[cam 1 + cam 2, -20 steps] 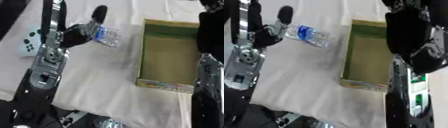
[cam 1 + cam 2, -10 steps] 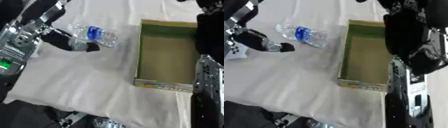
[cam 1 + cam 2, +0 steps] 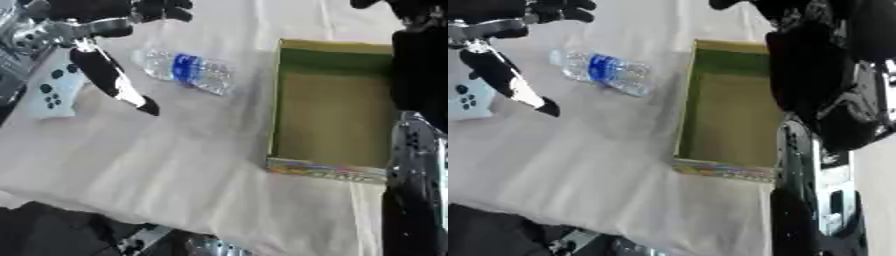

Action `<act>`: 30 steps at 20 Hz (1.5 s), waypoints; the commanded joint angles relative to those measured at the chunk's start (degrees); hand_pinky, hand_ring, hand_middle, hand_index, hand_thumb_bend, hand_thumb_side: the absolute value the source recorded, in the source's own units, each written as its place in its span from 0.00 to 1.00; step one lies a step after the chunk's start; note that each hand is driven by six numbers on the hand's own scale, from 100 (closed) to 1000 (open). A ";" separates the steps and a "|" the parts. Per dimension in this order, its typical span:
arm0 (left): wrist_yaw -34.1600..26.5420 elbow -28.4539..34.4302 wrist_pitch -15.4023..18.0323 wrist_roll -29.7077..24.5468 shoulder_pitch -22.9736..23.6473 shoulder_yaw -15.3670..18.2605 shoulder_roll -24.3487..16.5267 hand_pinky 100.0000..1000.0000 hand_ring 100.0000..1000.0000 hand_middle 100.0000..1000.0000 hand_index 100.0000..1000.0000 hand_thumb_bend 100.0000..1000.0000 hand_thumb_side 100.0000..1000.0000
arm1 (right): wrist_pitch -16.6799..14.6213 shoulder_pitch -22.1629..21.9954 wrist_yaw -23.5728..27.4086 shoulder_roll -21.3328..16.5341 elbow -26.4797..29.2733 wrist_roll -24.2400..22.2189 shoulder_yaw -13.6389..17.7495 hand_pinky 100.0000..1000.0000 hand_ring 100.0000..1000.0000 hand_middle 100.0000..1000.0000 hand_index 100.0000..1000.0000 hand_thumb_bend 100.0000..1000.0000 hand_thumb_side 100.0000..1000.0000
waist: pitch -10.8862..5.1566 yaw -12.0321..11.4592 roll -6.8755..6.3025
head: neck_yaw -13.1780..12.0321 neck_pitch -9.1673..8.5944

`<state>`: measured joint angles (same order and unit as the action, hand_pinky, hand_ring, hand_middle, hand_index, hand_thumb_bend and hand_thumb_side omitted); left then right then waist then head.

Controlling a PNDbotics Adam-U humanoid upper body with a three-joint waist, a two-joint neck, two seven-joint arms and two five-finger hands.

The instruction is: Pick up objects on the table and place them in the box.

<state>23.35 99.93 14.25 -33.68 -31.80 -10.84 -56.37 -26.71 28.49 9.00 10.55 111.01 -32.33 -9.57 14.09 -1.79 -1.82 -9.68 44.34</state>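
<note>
At far left a pale game controller (image 3: pixel 52 90) lies on the cloth-covered counter (image 3: pixel 175 160). The robot's left hand (image 3: pixel 105 12) hangs above it near the top edge, fingers (image 3: pixel 114 80) spread and holding nothing. Just right of it, a clear water bottle (image 3: pixel 185 70) with a blue label lies on its side. Beside that stands the open cardboard box (image 3: pixel 332 115). The right hand (image 3: pixel 798 10) shows dark at the top; whether its fingers are curled cannot be told.

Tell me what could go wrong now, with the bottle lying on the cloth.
The plastic water bottle lies on its side, so it may roll away when the left hand touches it. The white game controller sits close beside that hand and could be knocked. The box has low walls that a carried bottle might hit.
</note>
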 commanded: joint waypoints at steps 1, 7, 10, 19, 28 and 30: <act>-1.20 -2.55 -0.66 -5.77 -2.90 -0.96 -2.66 0.84 0.91 1.00 1.00 0.74 0.46 | 0.05 -0.04 0.21 -0.13 0.54 -0.32 -0.56 0.59 0.74 0.85 0.89 0.00 1.00 | -1.39 0.12 -0.47 | -0.64 -0.22; -6.36 -7.35 -2.08 -8.12 -6.54 -2.12 -0.10 0.76 0.89 1.00 0.99 0.57 0.44 | 0.31 -0.37 0.35 -0.30 0.69 -0.43 -0.51 0.59 0.74 0.85 0.89 0.00 1.00 | -1.43 0.14 -0.65 | -0.62 -0.22; -12.04 -9.59 -2.53 -5.33 -7.23 -2.43 1.53 0.73 0.88 1.00 0.97 0.47 0.43 | 0.42 -0.44 0.41 -0.29 0.78 -0.44 -0.46 0.59 0.74 0.85 0.89 0.00 1.00 | -1.43 0.17 -0.64 | -0.53 -0.22; -26.75 -15.45 -2.85 2.37 -8.37 -2.28 5.76 0.69 0.86 1.00 0.94 0.29 0.49 | 0.50 -0.27 0.53 -0.07 0.93 -0.51 -0.38 0.59 0.73 0.85 0.89 0.00 1.00 | -1.27 0.52 -0.29 | -0.50 -0.22; -28.83 -17.53 -2.65 2.13 -8.42 -2.78 6.32 0.70 0.86 1.00 0.94 0.29 0.55 | 0.34 0.05 0.56 0.05 0.87 -0.57 -0.34 0.58 0.73 0.85 0.89 0.00 1.00 | -1.07 0.72 -0.04 | -0.50 -0.22; -29.02 -17.93 -2.79 1.46 -8.43 -3.25 5.90 0.70 0.86 1.00 0.94 0.31 0.58 | 0.30 0.10 0.56 0.04 0.84 -0.61 -0.37 0.58 0.73 0.85 0.89 0.00 1.00 | -1.03 0.81 -0.09 | -0.53 -0.22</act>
<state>-5.14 81.81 11.47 -31.90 -39.34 -14.24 -48.83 -26.24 27.65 9.46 10.27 111.04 -32.81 -9.69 13.98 -0.92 -1.67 -9.86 44.34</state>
